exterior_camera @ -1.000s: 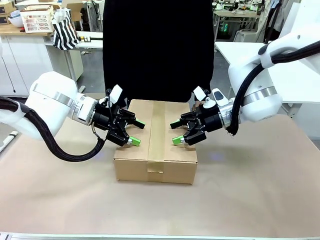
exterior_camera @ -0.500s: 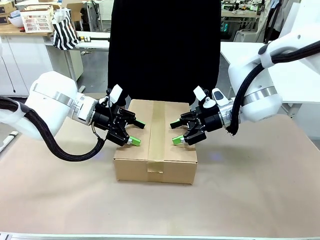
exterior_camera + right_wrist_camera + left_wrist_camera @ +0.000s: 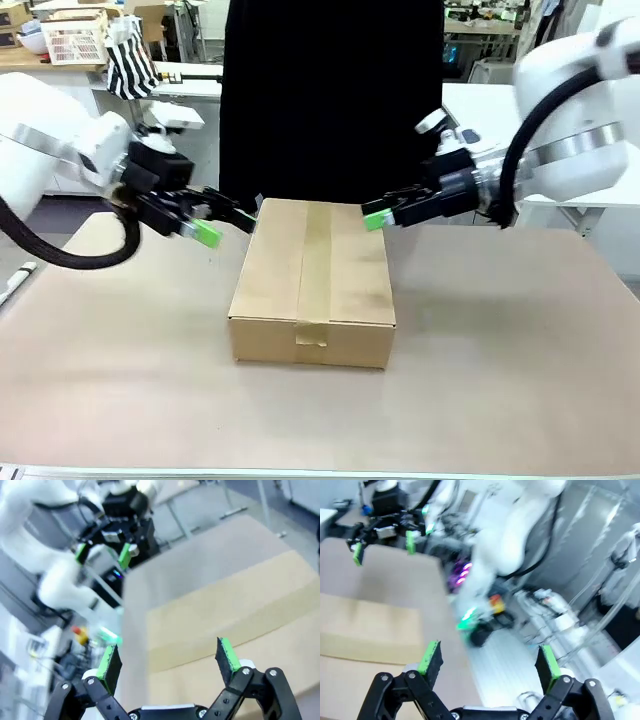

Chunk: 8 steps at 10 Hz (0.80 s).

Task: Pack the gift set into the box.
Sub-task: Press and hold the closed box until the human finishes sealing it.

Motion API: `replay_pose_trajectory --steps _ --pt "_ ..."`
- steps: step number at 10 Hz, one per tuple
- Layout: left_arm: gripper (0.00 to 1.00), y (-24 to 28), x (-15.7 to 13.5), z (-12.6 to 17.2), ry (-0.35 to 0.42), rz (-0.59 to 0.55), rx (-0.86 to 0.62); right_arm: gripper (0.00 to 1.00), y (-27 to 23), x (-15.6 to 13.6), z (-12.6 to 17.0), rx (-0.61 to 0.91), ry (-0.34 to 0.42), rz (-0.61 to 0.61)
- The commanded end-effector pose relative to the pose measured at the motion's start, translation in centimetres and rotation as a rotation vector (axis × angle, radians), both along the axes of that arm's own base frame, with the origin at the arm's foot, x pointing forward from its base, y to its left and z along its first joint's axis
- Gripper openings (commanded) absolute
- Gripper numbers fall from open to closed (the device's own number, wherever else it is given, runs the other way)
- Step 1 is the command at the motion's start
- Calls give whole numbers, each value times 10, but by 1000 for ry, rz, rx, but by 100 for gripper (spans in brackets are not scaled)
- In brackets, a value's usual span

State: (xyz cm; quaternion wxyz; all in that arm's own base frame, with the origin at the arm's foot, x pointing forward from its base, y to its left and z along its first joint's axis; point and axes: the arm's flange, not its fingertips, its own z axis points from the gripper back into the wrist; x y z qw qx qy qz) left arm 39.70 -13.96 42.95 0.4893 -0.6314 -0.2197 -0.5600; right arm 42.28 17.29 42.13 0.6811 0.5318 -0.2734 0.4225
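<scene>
- Box [image 3: 312, 280], a plain brown corrugated cardboard carton with a brown tape strip along its seam, is sitting shut near the middle of the bench [image 3: 500, 380], which is wearing a tan brown cover.
- A person in black [image 3: 330, 95] is standing at the far side just behind the carton; white counters, a white basket [image 3: 75, 40] and a striped bag [image 3: 130, 65] are showing in the room beyond.
- Left end effector [image 3: 222, 224] is hanging above the bench just off the carton's far left corner, fingers spread wide and gripping nothing.
- Right end effector [image 3: 378, 212] is hanging over the carton's far right corner, likewise spread wide and empty.
- Each wrist view is showing green pads [image 3: 431, 656] well apart, the taped carton top lying beyond them.
- With the flaps closed, what the carton contains cannot be told.
</scene>
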Motion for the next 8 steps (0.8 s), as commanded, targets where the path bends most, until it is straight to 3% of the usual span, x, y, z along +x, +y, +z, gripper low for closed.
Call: replay_pose_trajectory --steps 1,3,5,6,7,8 --pt "100 37 -3 5 274 22 -105 100 -58 -27 19 131 212 -76" --pt "100 84 -23 -4 458 247 -95 100 -124 -55 20 100 385 -191" --pt "100 129 -41 -39 748 366 -55 100 -171 -83 16 142 521 -211" --pt "100 147 -42 -56 764 362 -137 100 -184 -89 8 143 534 -208" --pt "100 128 -28 -39 591 312 -42 100 -158 -70 7 127 445 -220" --pt "100 128 -28 -39 591 312 -42 100 -158 -70 7 127 445 -220"
